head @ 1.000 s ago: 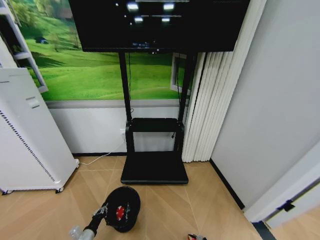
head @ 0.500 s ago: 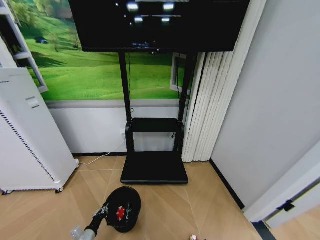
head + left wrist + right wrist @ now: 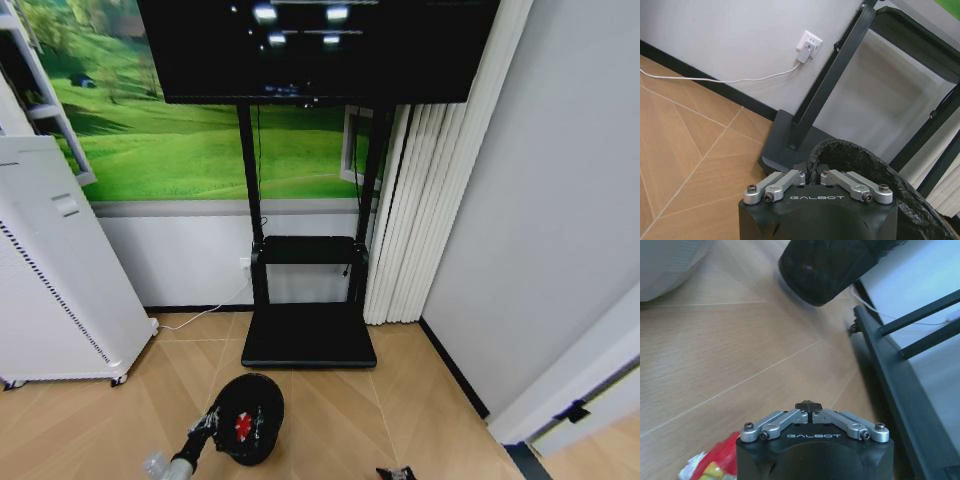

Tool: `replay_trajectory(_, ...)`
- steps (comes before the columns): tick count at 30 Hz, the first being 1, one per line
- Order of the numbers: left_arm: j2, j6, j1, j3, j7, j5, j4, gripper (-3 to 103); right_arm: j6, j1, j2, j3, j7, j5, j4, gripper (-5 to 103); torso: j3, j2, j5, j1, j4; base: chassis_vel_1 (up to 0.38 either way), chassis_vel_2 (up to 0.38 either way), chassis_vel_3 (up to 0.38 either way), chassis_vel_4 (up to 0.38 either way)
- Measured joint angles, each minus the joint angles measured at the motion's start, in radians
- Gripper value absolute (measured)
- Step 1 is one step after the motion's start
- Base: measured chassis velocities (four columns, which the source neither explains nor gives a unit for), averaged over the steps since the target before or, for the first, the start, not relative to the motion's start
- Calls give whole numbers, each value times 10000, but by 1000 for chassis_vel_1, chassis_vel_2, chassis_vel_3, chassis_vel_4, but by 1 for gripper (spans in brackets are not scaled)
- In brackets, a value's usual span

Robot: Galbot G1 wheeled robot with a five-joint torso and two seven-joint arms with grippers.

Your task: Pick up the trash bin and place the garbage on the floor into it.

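The trash bin (image 3: pixel 250 420) is a small round black bucket held just above the wooden floor at the bottom left, tilted with its mouth toward me. One red-and-white wrapper (image 3: pixel 243 426) lies inside it. My left gripper (image 3: pixel 216 418) is shut on the bin's near rim (image 3: pixel 850 150), its fingertips (image 3: pixel 799 176) pinched together at the edge. My right gripper (image 3: pixel 398 473) shows at the bottom edge, right of the bin. In the right wrist view its fingers (image 3: pixel 800 415) are closed with nothing between them, and a red-and-white wrapper (image 3: pixel 715 465) lies on the floor beside the gripper body. The bin (image 3: pixel 830 265) hangs farther off.
A black TV-stand base (image 3: pixel 308 336) sits on the floor just beyond the bin, under a large screen. A white cabinet on wheels (image 3: pixel 50 280) stands at the left. A white cable (image 3: pixel 715 79) runs to a wall socket. Pleated curtain (image 3: pixel 415 220) and wall close the right side.
The bin has drifted slightly right and lower with my left gripper. At the bottom edge the red wrapper seen earlier is now covered by my dark right gripper.
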Motion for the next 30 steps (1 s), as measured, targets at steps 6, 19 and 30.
replay_trajectory(6,-29,3,-84,33,-42,13,33,7,0,-288,-328,116,243,-88,502,13,0,0,2,0,-2,0,0,0,0)
replay_trajectory(19,-112,24,-237,194,-178,87,29,7,0,-643,-624,218,225,-123,456,56,-1,0,-1,0,-2,0,0,0,0)
replay_trajectory(30,-144,27,-248,283,-146,95,64,7,1,-802,-252,-19,-234,272,-134,97,-1,0,0,0,1,0,0,0,0)
